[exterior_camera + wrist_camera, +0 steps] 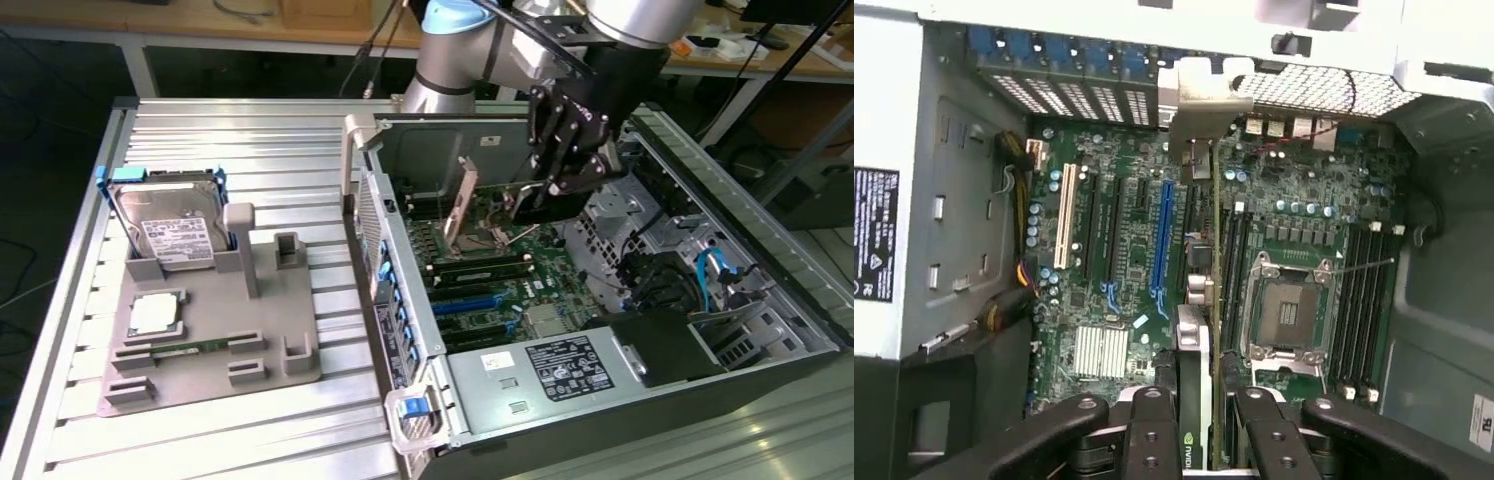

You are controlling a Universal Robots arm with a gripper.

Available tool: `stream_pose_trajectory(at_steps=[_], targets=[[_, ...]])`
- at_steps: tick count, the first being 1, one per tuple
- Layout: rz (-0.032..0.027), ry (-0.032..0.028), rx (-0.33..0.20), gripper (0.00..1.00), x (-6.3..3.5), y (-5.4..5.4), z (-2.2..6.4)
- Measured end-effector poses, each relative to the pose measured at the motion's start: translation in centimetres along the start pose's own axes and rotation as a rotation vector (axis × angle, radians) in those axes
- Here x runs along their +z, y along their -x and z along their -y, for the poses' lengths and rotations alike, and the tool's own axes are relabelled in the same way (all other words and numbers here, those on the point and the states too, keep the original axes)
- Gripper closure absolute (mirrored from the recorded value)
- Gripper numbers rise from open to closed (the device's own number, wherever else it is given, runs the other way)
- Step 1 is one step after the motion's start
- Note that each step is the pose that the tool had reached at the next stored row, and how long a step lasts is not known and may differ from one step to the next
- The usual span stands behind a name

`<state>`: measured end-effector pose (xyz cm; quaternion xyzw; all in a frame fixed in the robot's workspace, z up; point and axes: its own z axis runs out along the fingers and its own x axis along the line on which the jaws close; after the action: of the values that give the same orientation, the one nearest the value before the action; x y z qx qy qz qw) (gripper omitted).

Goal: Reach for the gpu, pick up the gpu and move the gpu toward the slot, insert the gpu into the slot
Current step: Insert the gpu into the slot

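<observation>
The gpu (1194, 330) shows edge-on in the wrist view as a thin upright card, with its silver bracket toward the case's rear panel. My gripper (1199, 425) is shut on it, one black finger (1152, 430) on each side. The card hangs over the green motherboard, just beside the long blue slot (1164, 235) and toward the processor socket; whether it touches the board I cannot tell. In the exterior view my gripper (550, 195) reaches down into the open computer case (400, 250), with the gpu (462, 200) standing upright in it.
A processor socket (1286, 312) and memory slots (1359, 300) lie beside the card. Cables (707, 270) and drive bays crowd the case's exterior-view right. On the ribbed table, a grey fixture (267, 330) holds a hard drive (167, 225), a chip (156, 315) and a memory stick (187, 347).
</observation>
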<state>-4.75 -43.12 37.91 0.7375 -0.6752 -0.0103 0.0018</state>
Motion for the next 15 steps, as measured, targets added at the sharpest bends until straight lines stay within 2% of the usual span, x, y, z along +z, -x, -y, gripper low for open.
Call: stream_pose_trajectory(at_steps=[1, 3, 5, 6, 8, 9, 10, 15], targets=[[0.0010, -0.0007, 0.060, 0.73, 0.62, 0.0, 0.01], [0.0012, -0.0009, 0.070, 0.73, 1.27, -0.1, -0.75], [0.0002, -0.0011, 0.093, 0.73, 2.72, -0.4, -1.59], [-0.0007, -0.0011, 0.094, 0.73, 3.64, -0.5, -2.33], [-0.0011, -0.0011, 0.094, 0.73, 6.00, -0.9, -2.70], [-0.0063, -0.0013, 0.095, 0.73, 6.53, -0.9, -2.74], [-0.0120, -0.0010, 0.095, 0.73, 6.59, -1.0, -2.74], [-0.0134, -0.0010, 0.072, 0.73, 7.10, -1.0, -2.77]])
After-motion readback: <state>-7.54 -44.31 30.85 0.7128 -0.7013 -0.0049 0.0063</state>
